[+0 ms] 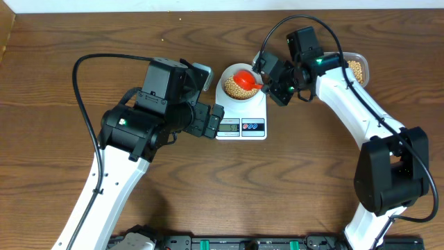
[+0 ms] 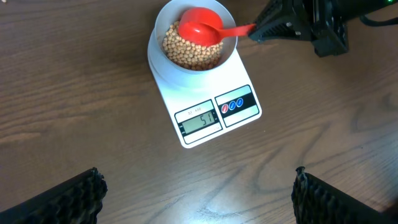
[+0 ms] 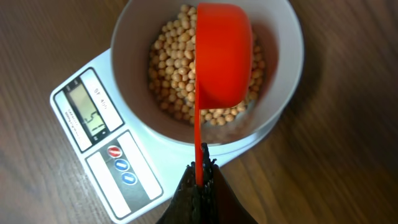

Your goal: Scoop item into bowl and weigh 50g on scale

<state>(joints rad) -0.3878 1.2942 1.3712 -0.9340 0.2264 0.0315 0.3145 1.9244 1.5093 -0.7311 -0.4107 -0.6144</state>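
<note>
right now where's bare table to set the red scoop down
Bare wood in front of the scale, and along the far-left edge of the table. Crowded: left hand beside the scale, right hand holding scoop over bowl, tub behind it.

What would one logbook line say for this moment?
right claw: shut on red plastic scoop, tipped over round pale bowl of tan beans | white scale: seemingly 51 | left claw: open

A red plastic scoop (image 3: 224, 53) is shining glossy; the beans (image 3: 171, 68) are looking matt, the scale (image 3: 118, 165) smooth plastic, the table (image 2: 74, 93) grained wood.
</note>
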